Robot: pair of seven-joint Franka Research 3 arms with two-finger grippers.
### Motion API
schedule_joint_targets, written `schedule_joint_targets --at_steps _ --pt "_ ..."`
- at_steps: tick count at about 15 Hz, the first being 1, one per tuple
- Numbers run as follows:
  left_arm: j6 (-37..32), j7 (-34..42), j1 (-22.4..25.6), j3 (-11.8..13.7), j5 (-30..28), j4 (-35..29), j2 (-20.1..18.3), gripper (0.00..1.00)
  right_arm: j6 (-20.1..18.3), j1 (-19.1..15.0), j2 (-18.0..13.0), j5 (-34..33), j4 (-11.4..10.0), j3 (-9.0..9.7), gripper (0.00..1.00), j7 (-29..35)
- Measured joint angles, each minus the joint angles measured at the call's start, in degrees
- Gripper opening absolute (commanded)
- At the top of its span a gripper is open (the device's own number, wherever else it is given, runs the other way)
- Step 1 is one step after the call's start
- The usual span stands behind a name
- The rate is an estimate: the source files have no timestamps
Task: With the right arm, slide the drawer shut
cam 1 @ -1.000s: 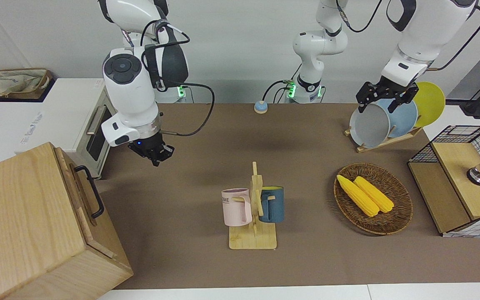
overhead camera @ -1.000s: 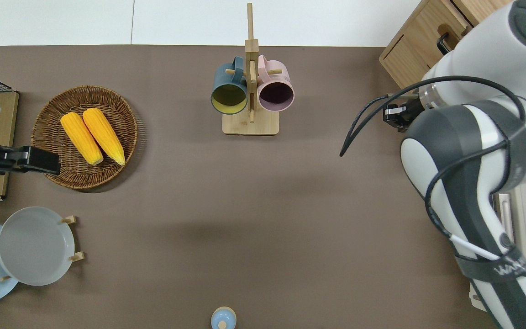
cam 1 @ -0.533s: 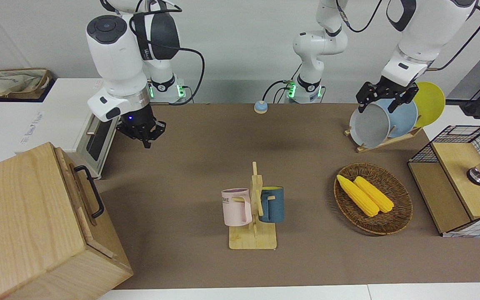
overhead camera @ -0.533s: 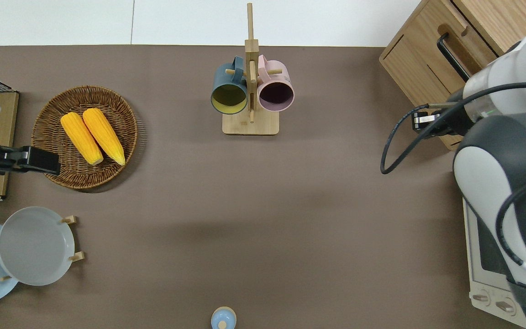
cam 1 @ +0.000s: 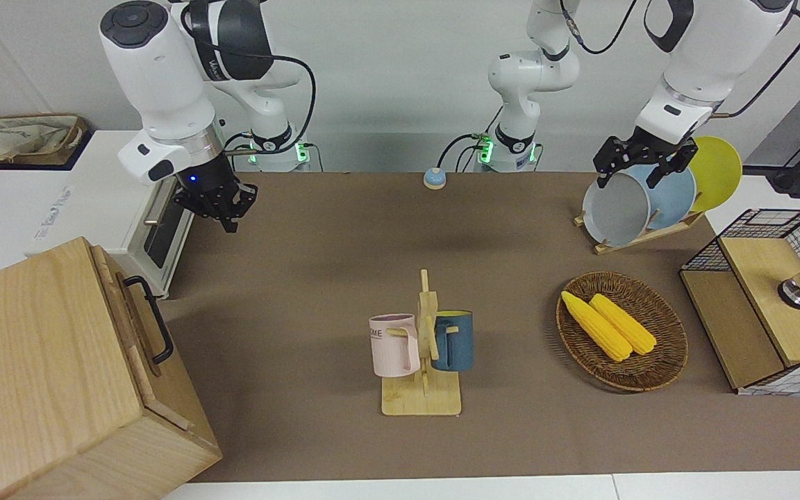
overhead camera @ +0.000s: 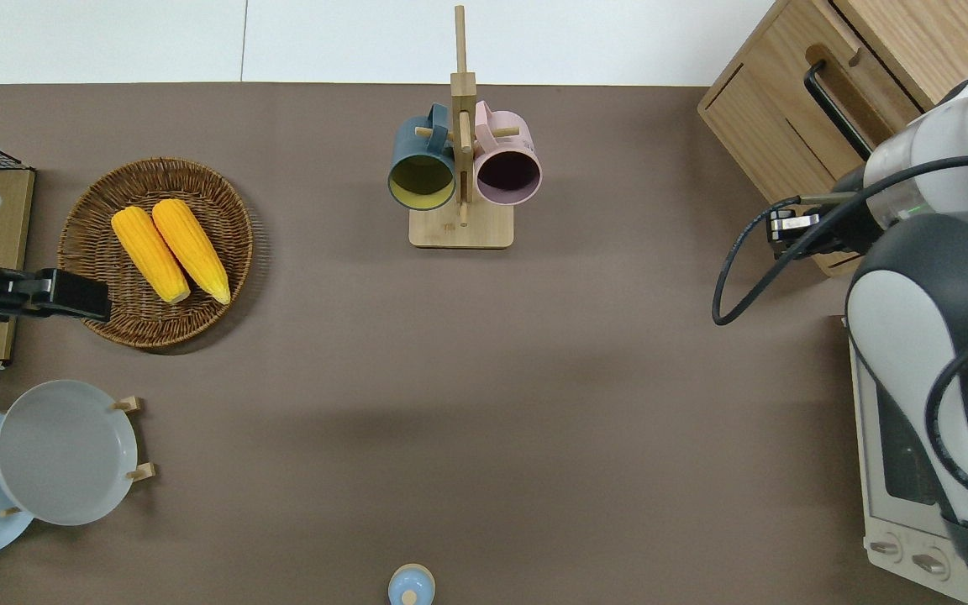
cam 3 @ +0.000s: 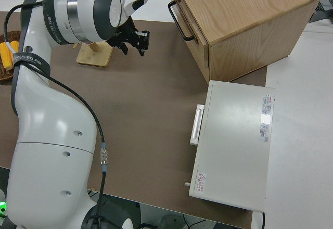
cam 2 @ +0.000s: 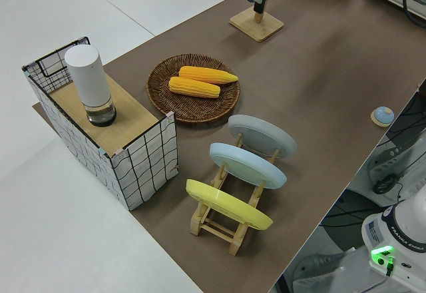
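Risen off the brown table (cam 1: 344,264), right end effector (cam 1: 223,203) hangs by white oven (cam 1: 400,76)

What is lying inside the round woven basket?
Two yellow corn cobs lie side by side in the basket. What is under them is covered.

"FRANKA EMIKA" on left arm base (cam 2: 404,237)

Three plates (cam 2: 262,135), two mugs (cam 1: 394,345), two corn cobs (cam 1: 594,325).
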Motion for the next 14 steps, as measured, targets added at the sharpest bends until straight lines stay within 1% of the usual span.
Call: schedule_joint_targets --at_steps 9,14 --pt "0.0 0.0 0.0 0.0 0.0 0.0 0.0 0.99 -0.32 0.25 -0.06 0.07 0.28 0.32 0.983 -0.56" --pt "0.0 0.0 0.0 0.0 0.0 0.0 0.0 0.99 -1.38 0.23 -0.16 -0.48 0.33 0.31 0.983 -0.7"
